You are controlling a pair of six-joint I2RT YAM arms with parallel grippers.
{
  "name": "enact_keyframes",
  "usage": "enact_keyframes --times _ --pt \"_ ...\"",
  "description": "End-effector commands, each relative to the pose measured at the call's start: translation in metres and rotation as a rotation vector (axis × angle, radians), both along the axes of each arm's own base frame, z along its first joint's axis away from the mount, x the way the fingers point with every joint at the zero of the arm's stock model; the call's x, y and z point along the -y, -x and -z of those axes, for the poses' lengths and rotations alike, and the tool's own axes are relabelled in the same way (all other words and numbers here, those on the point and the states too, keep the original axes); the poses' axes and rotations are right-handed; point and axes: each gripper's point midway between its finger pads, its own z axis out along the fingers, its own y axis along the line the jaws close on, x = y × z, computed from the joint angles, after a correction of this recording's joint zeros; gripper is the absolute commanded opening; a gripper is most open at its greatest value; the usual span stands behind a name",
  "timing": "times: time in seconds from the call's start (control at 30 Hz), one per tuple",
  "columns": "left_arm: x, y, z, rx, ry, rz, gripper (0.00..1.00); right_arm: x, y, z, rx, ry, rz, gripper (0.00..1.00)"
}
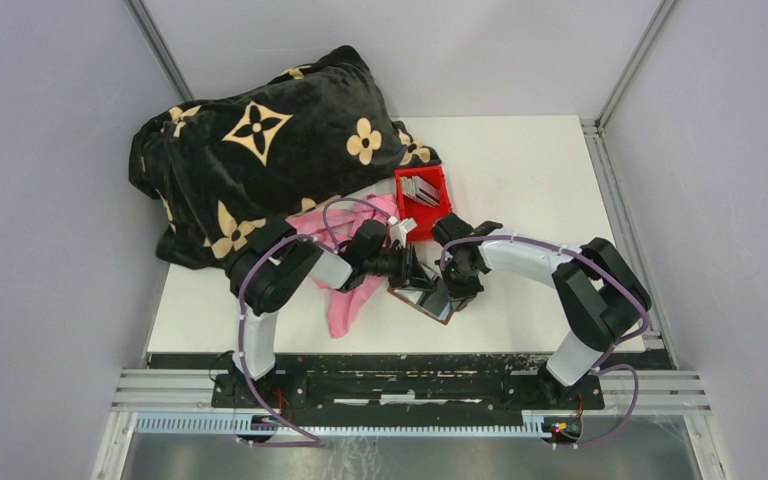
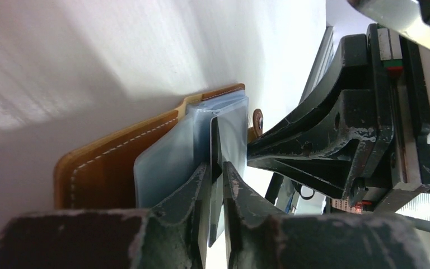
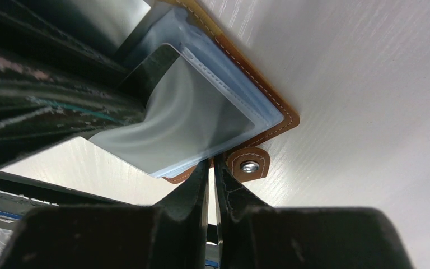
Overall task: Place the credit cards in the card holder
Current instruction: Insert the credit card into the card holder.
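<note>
A: State of the left gripper [image 2: 216, 166]?
B: Jaws a slit apart, with a dark card [image 2: 216, 137] standing between them. Can't tell if it's actually clamped. The card's far end sits in a clear pocket [image 2: 168, 162] of the card holder [image 2: 112, 174], straight ahead of the gripper.
A: And the right gripper [image 3: 211, 163]?
B: Pressed together on the holder's edge, right beside the snap tab [image 3: 249, 166]. It faces the left one across the holder.
A: Arm pose?
B: Both elbows are folded out to the sides with the forearms reaching in. The wrists nearly meet low over the table [image 1: 530, 170].
A: Other cards?
B: In the red bin [image 1: 404, 205] just beyond both grippers: grey cards [image 1: 422, 188]. There's a pink cloth [image 1: 345, 305] by the left forearm.
</note>
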Motion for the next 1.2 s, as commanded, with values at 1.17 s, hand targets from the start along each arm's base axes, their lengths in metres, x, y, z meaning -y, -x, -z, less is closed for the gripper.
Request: enact_keyframes --times 1.17 --pt "-0.037 -0.01 -0.004 0.108 -0.414 -0.154 0.43 0.029 -0.029 -0.011 0.21 0.112 0.023 0.5"
